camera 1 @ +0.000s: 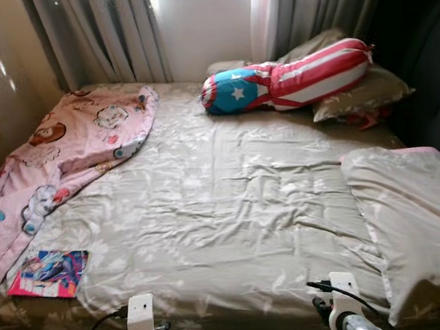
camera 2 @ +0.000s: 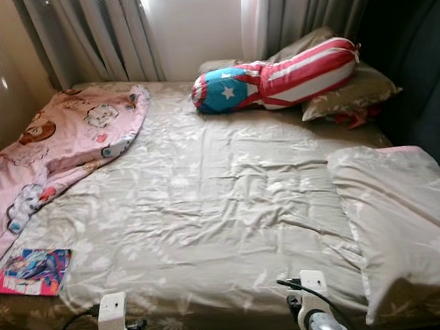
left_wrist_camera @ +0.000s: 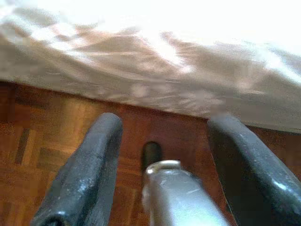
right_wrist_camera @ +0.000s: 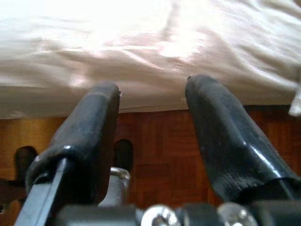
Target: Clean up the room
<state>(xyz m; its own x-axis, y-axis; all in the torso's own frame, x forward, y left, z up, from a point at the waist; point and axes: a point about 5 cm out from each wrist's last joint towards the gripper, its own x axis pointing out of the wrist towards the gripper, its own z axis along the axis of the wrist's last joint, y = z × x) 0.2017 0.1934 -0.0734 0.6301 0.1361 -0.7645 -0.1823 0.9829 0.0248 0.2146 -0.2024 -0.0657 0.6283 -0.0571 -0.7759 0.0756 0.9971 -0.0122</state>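
From the head, the bed point(camera 1: 229, 208) carries a pink blanket point(camera 1: 66, 150) at its left, a colourful book point(camera 1: 49, 273) near the front left corner, a striped bolster point(camera 1: 289, 78) by the pillows. Left wrist view: left claw point(left_wrist_camera: 164, 136) wide, holding nothing, over parquet floor point(left_wrist_camera: 42, 136). Right wrist view: right claw point(right_wrist_camera: 153, 101) also wide, at the sheet's edge.

Lit by daylight from the window point(camera 1: 199, 20) behind the curtains point(camera 1: 105, 35), brightest on the far half of the bed point(camera 1: 221, 194). Dim at the right edge and in the near corners. Soft throughout, slightly hazy, with mild glare on the sheet's folds. Badly overexposed along the bed's top in both wrist views; blurred wooden floor point(left_wrist_camera: 56, 136), out-of-focus fingers point(right_wrist_camera: 225, 136) up close.
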